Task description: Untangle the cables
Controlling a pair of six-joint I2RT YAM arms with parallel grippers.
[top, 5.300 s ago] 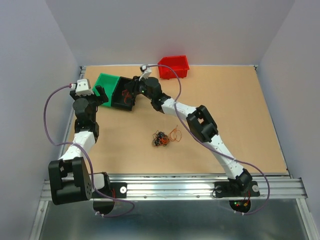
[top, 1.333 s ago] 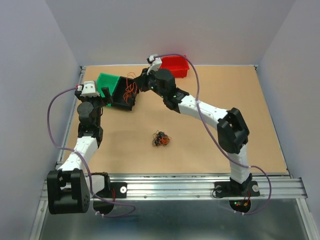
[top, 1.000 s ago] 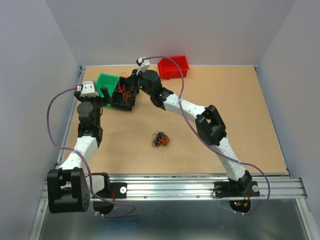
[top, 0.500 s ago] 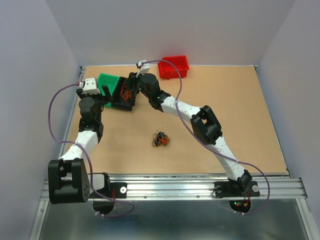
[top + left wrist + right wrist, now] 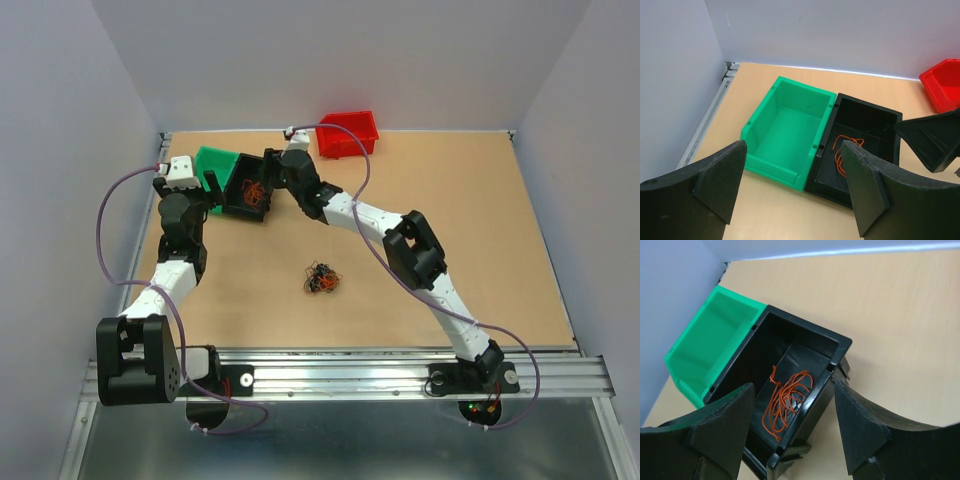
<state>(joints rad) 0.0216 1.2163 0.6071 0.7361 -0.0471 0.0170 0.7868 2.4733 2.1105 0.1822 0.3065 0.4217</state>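
Orange cable (image 5: 786, 401) lies in black bin (image 5: 790, 335) below and to the left of parted right pincer (image 5: 792, 386).

Nothing to read here: no text, label, brand, number or sign is legible in any of the three views.
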